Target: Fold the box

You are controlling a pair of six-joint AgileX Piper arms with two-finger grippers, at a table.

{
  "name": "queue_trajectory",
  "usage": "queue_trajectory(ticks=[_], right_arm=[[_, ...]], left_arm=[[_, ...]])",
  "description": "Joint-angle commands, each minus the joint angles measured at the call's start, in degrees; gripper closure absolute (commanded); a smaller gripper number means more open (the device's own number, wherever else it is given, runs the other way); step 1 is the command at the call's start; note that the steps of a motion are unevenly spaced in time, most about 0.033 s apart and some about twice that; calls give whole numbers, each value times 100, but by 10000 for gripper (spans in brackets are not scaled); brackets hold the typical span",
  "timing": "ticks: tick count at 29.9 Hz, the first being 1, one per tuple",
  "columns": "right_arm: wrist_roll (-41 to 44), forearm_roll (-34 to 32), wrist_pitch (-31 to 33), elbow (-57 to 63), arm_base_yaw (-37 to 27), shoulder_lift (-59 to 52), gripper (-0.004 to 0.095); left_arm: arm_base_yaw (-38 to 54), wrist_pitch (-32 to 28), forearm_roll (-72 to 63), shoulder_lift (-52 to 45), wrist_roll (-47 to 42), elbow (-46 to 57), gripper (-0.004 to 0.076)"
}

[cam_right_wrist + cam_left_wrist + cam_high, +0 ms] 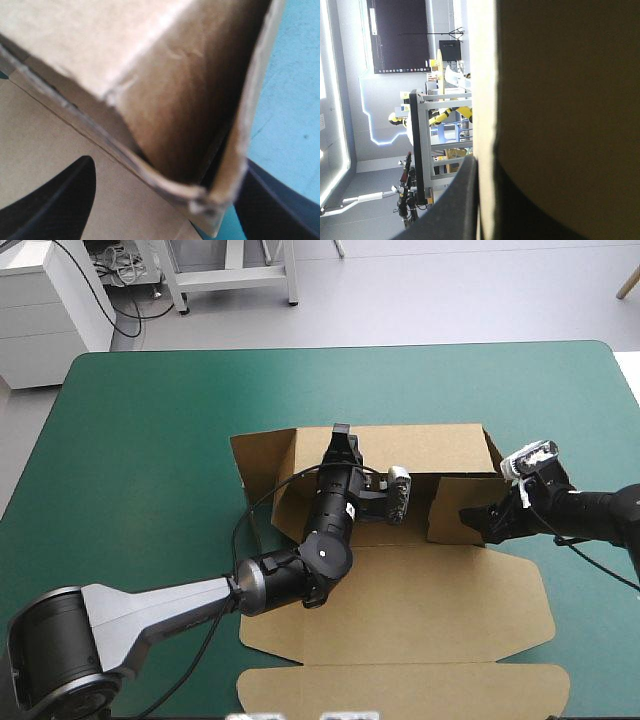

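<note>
Grey-and-black arms, curved black fingers

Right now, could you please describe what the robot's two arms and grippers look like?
The left arm has a grey metallic link, then rounded black joints. One joint bears a small white dot, and the forearm a small white label. The right arm is black. The left gripper and right gripper each have two broad black fingers, curved like fins.

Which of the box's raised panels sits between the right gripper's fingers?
The short raised panel at the right end, not the long far wall. The right gripper straddles it, fingers apart; the left gripper pinches the long wall's top edge.
</note>
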Motion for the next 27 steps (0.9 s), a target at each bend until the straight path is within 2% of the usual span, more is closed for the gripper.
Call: queue_trajectory(ticks=[1,3,7,13,19,22,27], right_arm=[[-595,1084,-216,95,-7,-128,219],[-675,1363,-392,177,-7,-128,219],[-740,1438,-496,191,-7,-128,219],[-770,1487,-86,191,-7,-128,219],[-770,1400,-117,191,-7,-118,219],[-770,1285,-348,191,6,-108,255],[-770,1284,-1012,191,415,-110,398]], left_arm=[[-38,-227,41,-218,-106,-96,731],[-38,-241,41,-218,-106,-96,732],[-38,-311,41,-218,-106,-96,732],[-38,-336,53,-218,-106,-96,732],[-38,-336,53,-218,-106,-96,732],[-38,-336,53,-218,-106,-96,732],[-38,-336,53,-218,-221,-96,732]])
